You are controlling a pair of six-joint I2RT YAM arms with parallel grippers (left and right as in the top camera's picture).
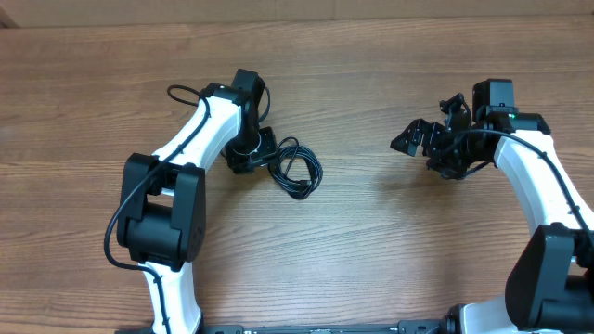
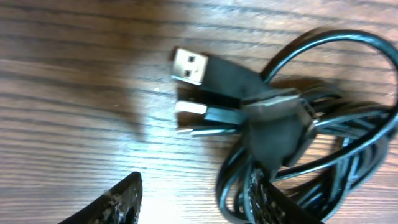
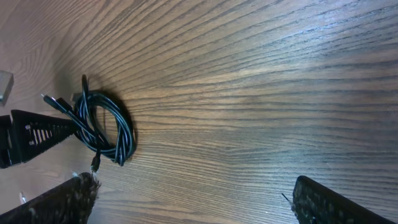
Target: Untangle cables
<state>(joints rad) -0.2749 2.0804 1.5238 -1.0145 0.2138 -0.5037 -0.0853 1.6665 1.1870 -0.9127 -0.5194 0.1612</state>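
- The cables [image 1: 297, 170] are thin black cords gathered into one loose coil of several overlapping loops, lying flat on the wooden desk [image 1: 371, 260].
- The coil sits near the desk's centre, just beside the left arm's tip and well apart from the right arm.
- In the left wrist view three plug ends stick out of the coil side by side. One is a flat USB plug [image 2: 189, 65] with a silver metal shell and black body. Below it lies a second plug [image 2: 191, 107], also silver-tipped.
- A broad, flat black band [image 2: 277, 124] crosses the bundle where the plugs meet the loops. The blur makes it hard to say whether it is a strap or part of a plug body.
- The left gripper [image 2: 196, 193] is released: bare wood shows between its fingers and nothing is clamped. The coil lies against the right-hand finger [image 2: 264, 199], possibly touching it.
- The right gripper [image 3: 193, 193] is spread wide and holds nothing. It hangs over bare wood, with the coil far off in its view.
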